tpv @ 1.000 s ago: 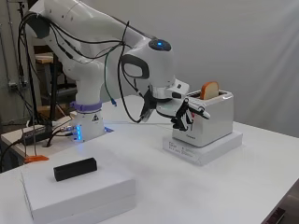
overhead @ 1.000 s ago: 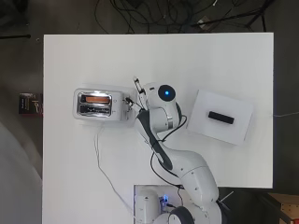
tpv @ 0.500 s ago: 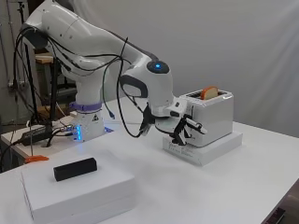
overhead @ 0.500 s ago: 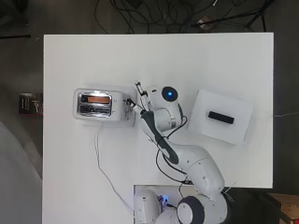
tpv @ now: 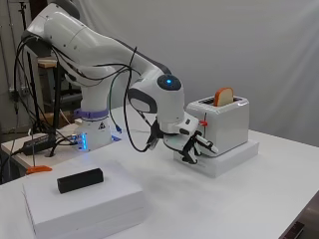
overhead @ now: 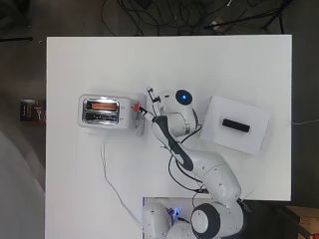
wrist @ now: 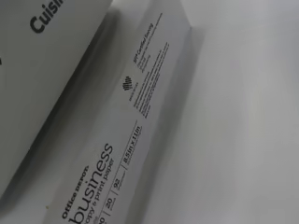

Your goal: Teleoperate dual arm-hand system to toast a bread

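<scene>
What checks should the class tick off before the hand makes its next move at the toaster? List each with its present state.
1. Slice of brown-crusted bread sits in a slot of the white and silver toaster: ok.
2. Bread lowered: not ok, it sticks up.
3. Black and white hand near the small red lever: ok.
4. Hand touching lever: cannot tell.
5. Toaster rests squarely on its flat white box: ok.

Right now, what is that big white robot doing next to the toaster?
It is working at toasting bread. A bread slice stands partly out of the toaster, which sits on a flat white box. The robot's hand is low at the toaster's end, just below its red lever, holding nothing. The lever does not look pressed yet.
</scene>
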Available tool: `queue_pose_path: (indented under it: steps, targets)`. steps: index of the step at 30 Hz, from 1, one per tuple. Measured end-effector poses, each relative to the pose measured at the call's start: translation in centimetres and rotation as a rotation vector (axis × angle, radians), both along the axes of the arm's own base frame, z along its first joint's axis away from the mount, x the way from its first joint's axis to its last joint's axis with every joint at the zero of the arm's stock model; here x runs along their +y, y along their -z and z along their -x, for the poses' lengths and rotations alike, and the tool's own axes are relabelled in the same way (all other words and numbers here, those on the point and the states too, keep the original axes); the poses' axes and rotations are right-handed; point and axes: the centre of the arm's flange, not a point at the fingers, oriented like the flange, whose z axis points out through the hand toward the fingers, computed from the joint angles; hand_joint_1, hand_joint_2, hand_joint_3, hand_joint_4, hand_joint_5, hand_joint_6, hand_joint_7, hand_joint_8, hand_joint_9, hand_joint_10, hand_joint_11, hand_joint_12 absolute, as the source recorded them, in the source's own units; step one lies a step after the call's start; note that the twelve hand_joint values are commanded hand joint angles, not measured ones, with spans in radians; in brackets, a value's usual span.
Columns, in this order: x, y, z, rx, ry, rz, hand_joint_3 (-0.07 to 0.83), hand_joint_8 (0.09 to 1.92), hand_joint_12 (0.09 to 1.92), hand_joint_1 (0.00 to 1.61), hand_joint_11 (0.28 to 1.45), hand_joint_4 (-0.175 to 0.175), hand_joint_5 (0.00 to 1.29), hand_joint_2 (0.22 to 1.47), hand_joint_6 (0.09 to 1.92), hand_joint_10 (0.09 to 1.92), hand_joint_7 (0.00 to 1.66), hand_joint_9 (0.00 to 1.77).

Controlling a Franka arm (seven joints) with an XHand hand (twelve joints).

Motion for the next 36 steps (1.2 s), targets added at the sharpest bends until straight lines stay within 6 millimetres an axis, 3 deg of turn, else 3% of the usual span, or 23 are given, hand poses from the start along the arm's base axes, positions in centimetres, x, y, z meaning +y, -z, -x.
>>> queue_pose_path:
  steps: [5, 11, 15, 18, 21, 27, 31, 34, 36]
  targets:
    - [-1.8, -1.1, 0.0, 0.018, 0.019, 0.041, 0.005, 1.92, 1.92, 0.20, 0.97, -0.141, 0.28, 1.12, 0.09, 1.92, 1.09, 1.39]
    - [-5.0, -3.9, 0.1, -0.013, 0.029, 0.053, 0.002, 1.92, 1.92, 0.21, 1.16, -0.142, 0.35, 1.14, 0.09, 1.92, 1.28, 1.57]
    - [-3.2, -7.3, -0.1, -0.094, -0.004, 0.069, -0.005, 1.92, 1.92, 0.19, 1.17, -0.150, 0.32, 1.12, 0.09, 1.92, 1.26, 1.55]
    - [-1.1, -8.7, 0.1, -0.125, -0.026, 0.084, -0.006, 1.92, 1.92, 0.21, 1.18, -0.155, 0.29, 1.10, 0.09, 1.92, 1.23, 1.54]
    - [-0.5, -8.2, 0.0, -0.118, -0.040, 0.069, -0.003, 1.92, 1.92, 0.21, 1.19, -0.159, 0.28, 1.10, 0.09, 1.92, 1.21, 1.54]
    - [1.1, -5.0, -0.5, -0.073, -0.090, 0.033, 0.002, 1.92, 1.92, 0.22, 1.20, -0.158, 0.29, 1.11, 0.09, 1.92, 1.21, 1.56]
    - [1.7, -3.0, -0.9, -0.050, -0.065, -0.002, 0.009, 1.92, 1.92, 0.39, 1.04, -0.133, 0.29, 1.20, 0.09, 1.92, 1.10, 1.44]
    - [1.3, -1.5, -0.8, -0.035, -0.038, -0.017, -0.006, 1.92, 1.88, 0.28, 0.82, -0.124, 0.28, 1.17, 0.09, 1.92, 0.98, 1.28]
    - [0.5, -0.6, -0.6, -0.015, -0.021, -0.016, -0.010, 1.92, 1.85, 0.24, 0.76, -0.123, 0.28, 1.14, 0.09, 1.92, 0.95, 1.23]
